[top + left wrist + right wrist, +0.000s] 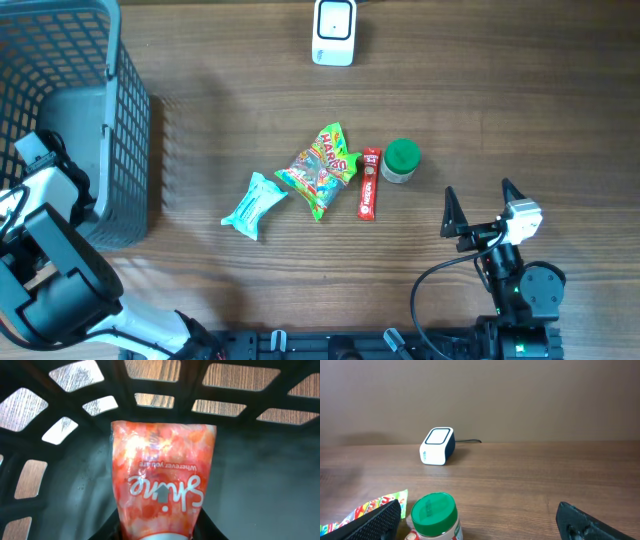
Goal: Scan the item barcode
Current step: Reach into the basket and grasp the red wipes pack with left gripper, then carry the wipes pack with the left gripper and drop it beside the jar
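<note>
ok so progress-wise: i'd say this is barely started, no barcode is facing the scanner yet.

starting at the left edge of the worktop [220, 100], there's a grey mesh basket [130, 140] in the far-left corner. the left end effector [160, 535] is down inside it. in the left wrist view it looks clenched on the near end of an orange-pink pouch [162, 480], which lies against the basket floor and wall. only slivers of the fingers show, so take that grip as my read. my guess is the pouch is the item being scanned, so what's left is lifting it out, carrying it to the scanner and turning the barcode to it. i can't see a barcode on the side that's showing.

around the middle of the worktop sit a teal packet [254, 204], a haribo bag [322, 170], a red bar [369, 184] and a green-lidded jar [401, 160], the last three close together. the scanner [334, 31] sits at the far edge, about mid-way along, well apart from all of them. near the near-right corner the right end effector [478, 186] hangs with its jaws spread wide, holding nothing.

count: one basket, one pouch in it, four loose items on the worktop, one scanner, two arms.
</note>
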